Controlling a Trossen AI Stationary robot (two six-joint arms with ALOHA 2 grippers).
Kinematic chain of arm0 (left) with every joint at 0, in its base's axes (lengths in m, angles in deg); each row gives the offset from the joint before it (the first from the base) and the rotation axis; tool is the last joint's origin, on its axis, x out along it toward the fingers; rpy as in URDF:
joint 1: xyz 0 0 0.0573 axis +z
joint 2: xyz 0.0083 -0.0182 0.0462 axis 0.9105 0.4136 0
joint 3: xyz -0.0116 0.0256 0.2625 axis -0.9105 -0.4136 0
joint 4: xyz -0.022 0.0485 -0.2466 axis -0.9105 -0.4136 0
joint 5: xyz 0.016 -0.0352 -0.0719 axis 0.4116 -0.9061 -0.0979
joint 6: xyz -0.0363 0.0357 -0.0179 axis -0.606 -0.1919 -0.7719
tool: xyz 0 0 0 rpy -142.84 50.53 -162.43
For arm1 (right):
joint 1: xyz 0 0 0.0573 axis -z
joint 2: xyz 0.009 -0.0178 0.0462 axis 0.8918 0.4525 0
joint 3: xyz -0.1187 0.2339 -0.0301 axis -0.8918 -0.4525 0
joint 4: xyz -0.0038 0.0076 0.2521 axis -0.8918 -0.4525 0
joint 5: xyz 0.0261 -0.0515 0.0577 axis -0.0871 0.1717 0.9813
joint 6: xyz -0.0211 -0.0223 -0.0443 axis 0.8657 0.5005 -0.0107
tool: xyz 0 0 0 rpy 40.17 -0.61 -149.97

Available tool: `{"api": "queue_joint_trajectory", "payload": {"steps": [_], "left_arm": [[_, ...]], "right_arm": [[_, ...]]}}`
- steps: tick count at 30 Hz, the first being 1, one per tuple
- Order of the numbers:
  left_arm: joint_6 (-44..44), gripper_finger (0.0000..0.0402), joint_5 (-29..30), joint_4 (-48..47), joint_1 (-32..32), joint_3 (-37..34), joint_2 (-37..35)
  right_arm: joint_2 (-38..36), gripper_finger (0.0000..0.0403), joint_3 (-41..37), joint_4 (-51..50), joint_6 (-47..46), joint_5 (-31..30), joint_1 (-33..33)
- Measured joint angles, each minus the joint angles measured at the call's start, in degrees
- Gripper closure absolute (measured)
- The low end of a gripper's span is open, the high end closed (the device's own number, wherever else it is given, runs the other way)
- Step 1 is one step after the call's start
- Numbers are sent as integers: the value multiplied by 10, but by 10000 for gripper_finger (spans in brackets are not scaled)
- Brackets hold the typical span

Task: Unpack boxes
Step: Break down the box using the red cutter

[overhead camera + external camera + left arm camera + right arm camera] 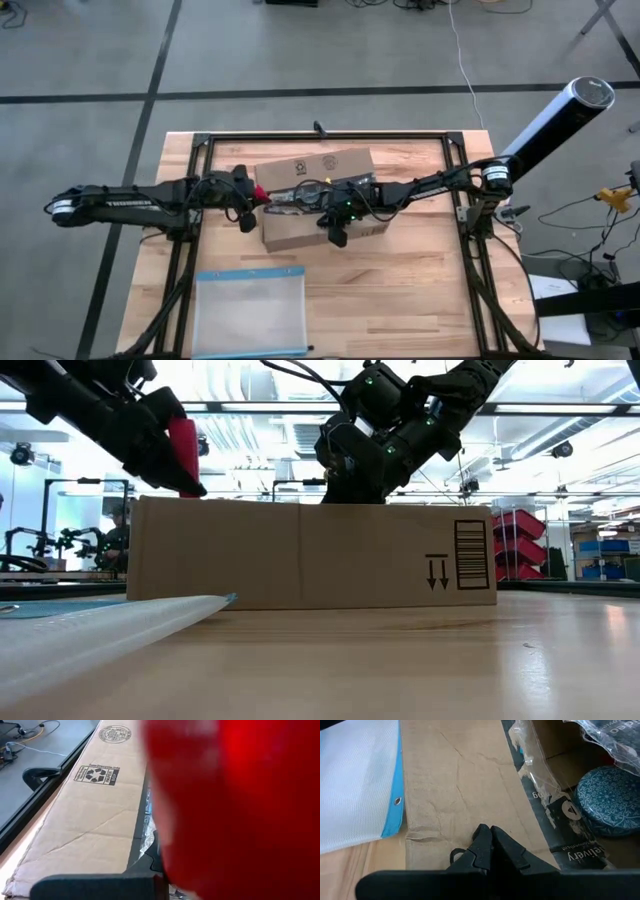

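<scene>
Left gripper (250, 196) is clamped on a small red tool (183, 452) at the left end of the box (322, 198), which sits mid-table.

Box: corrugated board, stiff on the panels; the near flap looks creased and should bend easily. Centre seam is parted; crinkled plastic wrap (607, 745) and a round blue patterned item (611, 800) show inside.

Right gripper (490, 842) has fingers together, empty, tips on the near flap. Best hold, by my reading: that flap's free edge along the seam.
</scene>
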Motion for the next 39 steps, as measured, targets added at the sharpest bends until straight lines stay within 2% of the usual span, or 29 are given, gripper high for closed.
{"api": "queue_joint_trajectory", "payload": {"steps": [10, 23, 30, 39], "left_arm": [[-33, 381, 34, -81, 0, 10, -47], [-27, 381, 71, -135, 0, 38, -55], [-25, 381, 73, -125, 0, 40, -54], [19, 381, 45, -31, 0, 41, -55]], "right_arm": [[1, 403, 0, 16, -1, -6, 0], [1, 403, -2, 9, -7, 0, 0], [1, 403, -2, 7, -7, 3, 0], [0, 403, -4, -5, -6, 10, -1]]}}
